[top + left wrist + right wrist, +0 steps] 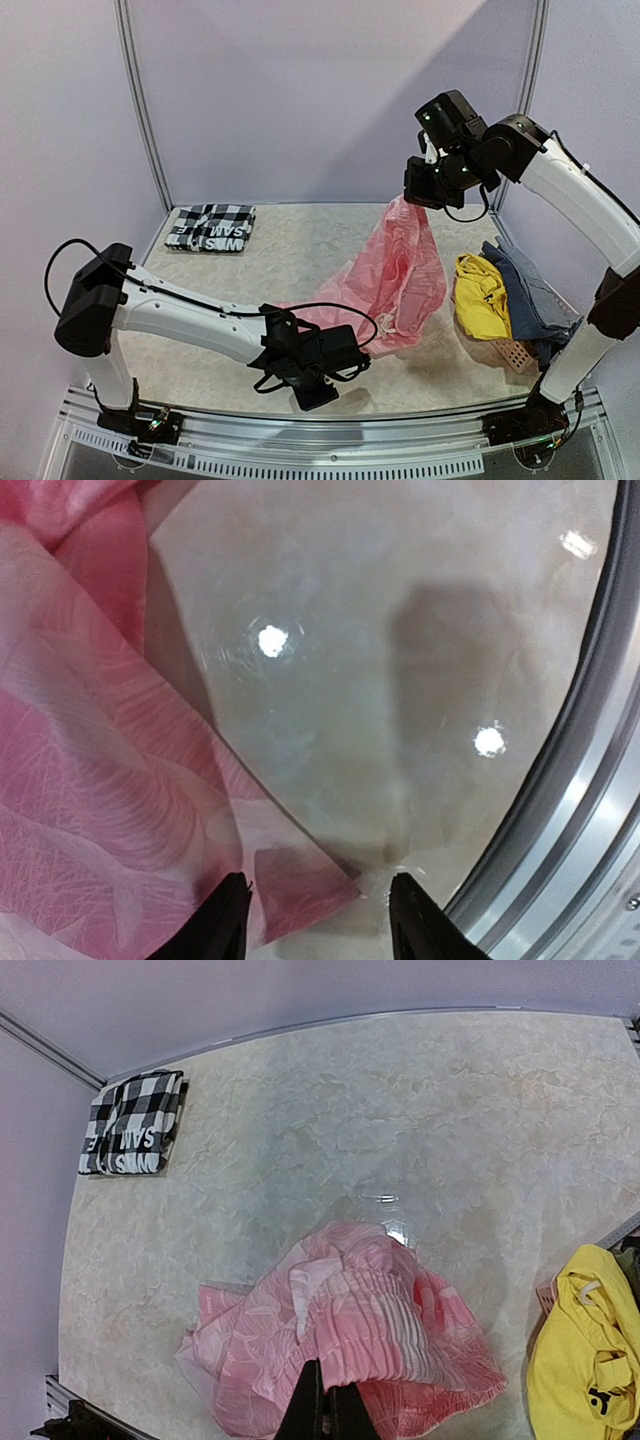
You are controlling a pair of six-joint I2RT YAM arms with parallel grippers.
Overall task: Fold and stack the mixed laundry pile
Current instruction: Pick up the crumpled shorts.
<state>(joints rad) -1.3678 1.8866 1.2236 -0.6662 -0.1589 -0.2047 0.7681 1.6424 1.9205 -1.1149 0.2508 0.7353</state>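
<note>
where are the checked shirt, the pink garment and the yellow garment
checked shirt (212, 227): top external view, middle of the folded shirt.
pink garment (400, 270): top external view, middle of the hanging cloth.
yellow garment (481, 295): top external view, middle of the crumpled heap.

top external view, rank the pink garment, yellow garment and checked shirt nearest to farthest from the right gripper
1. pink thin cloth garment: held by the right gripper, hanging under it
2. bright yellow cloth garment: on the right side, nearer the arm bases
3. folded black-and-white checked cloth shirt: far left, at the back
</note>
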